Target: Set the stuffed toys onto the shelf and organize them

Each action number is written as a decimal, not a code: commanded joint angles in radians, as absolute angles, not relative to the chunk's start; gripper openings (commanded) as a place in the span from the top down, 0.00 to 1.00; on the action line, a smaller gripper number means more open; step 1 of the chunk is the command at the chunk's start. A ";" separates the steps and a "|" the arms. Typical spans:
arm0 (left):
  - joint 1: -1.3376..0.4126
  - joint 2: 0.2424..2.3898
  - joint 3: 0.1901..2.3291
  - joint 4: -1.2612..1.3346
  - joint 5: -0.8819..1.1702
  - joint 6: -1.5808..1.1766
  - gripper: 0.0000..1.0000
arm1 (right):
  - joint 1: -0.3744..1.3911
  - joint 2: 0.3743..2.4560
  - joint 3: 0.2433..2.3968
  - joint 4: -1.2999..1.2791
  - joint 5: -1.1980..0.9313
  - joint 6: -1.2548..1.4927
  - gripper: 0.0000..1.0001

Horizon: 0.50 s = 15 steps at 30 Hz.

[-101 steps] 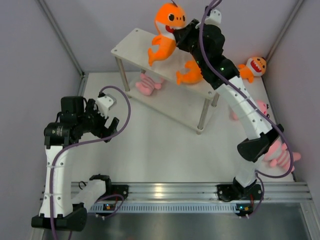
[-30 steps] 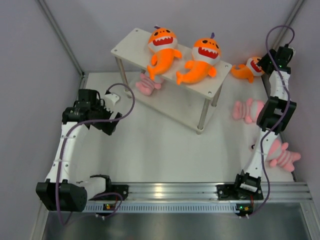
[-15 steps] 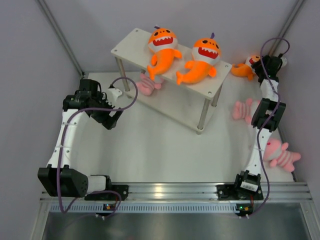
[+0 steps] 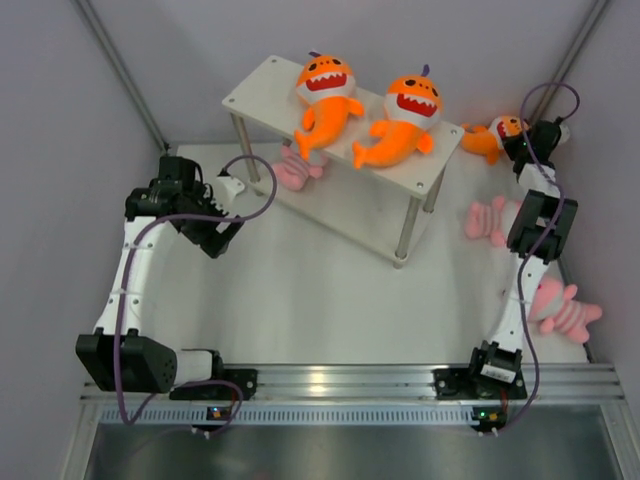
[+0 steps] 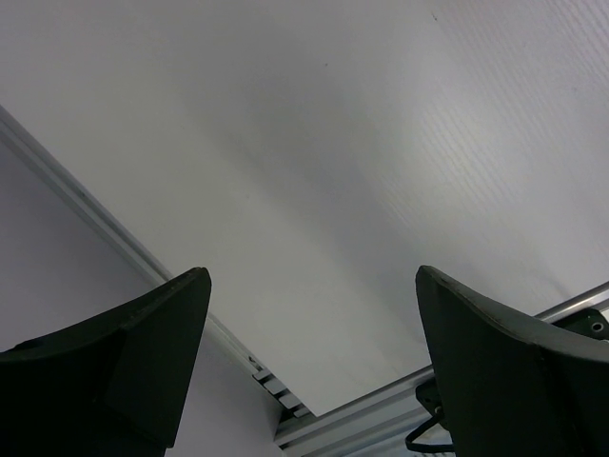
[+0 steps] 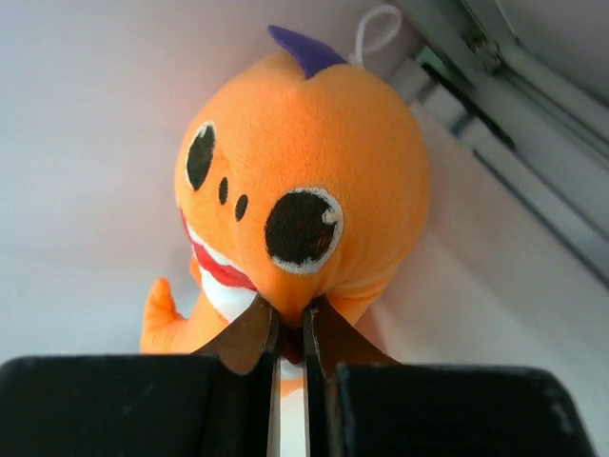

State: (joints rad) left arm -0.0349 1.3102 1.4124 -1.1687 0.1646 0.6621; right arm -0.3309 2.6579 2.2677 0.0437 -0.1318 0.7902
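Note:
The white shelf [image 4: 262, 95] stands at the back with two orange shark toys, one at the left [image 4: 325, 95] and one at the right [image 4: 405, 115], on its top tier. A third orange shark [image 4: 488, 136] [image 6: 304, 190] lies in the back right corner. My right gripper [image 4: 516, 143] [image 6: 288, 324] is shut on a fold of plush under its face. One pink striped toy [image 4: 293, 170] lies on the shelf's lower tier, and two more, a farther one [image 4: 490, 218] and a nearer one [image 4: 565, 310], lie on the table at the right. My left gripper [image 4: 222, 232] [image 5: 309, 314] hangs open and empty, left of the shelf.
Grey walls close in the table on three sides. The shelf's silver legs [image 4: 405, 235] stand between the two arms. An aluminium rail [image 4: 330, 385] runs along the near edge, and the left wrist view shows it past the table's edge [image 5: 381, 409].
My right gripper has come over from the shelf and is shut on the orange shark in the corner. The left arm has barely moved over the last half second.

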 commanded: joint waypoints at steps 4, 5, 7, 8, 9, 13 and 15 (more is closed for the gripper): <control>-0.055 1.227 1.358 -1.184 0.118 0.719 0.07 | -0.341 2.004 1.809 0.235 -0.055 0.804 1.00; -0.063 1.217 1.364 -1.183 0.132 0.710 0.06 | -0.342 1.947 1.792 0.216 -0.046 0.796 1.00; -0.067 1.174 1.396 -1.184 0.184 0.706 0.05 | -0.347 1.797 1.763 0.178 -0.028 0.790 1.00; -0.072 1.160 1.407 -1.184 0.202 0.707 0.05 | -0.347 1.751 1.761 0.134 -0.028 0.776 1.00; -0.072 1.143 1.423 -1.181 0.228 0.712 0.05 | -0.347 1.670 1.764 0.108 -0.025 0.766 1.00; -0.074 1.068 1.448 -1.181 0.276 0.707 0.05 | -0.334 1.482 1.784 0.003 -0.023 0.739 1.00; -0.074 1.049 1.474 -1.180 0.310 0.687 0.05 | -0.315 1.386 1.789 -0.076 -0.035 0.735 1.00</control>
State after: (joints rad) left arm -0.0685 1.0901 1.4193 -1.1816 0.2264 0.6907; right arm -0.3328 1.4757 1.7779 0.0319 -0.0422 0.7597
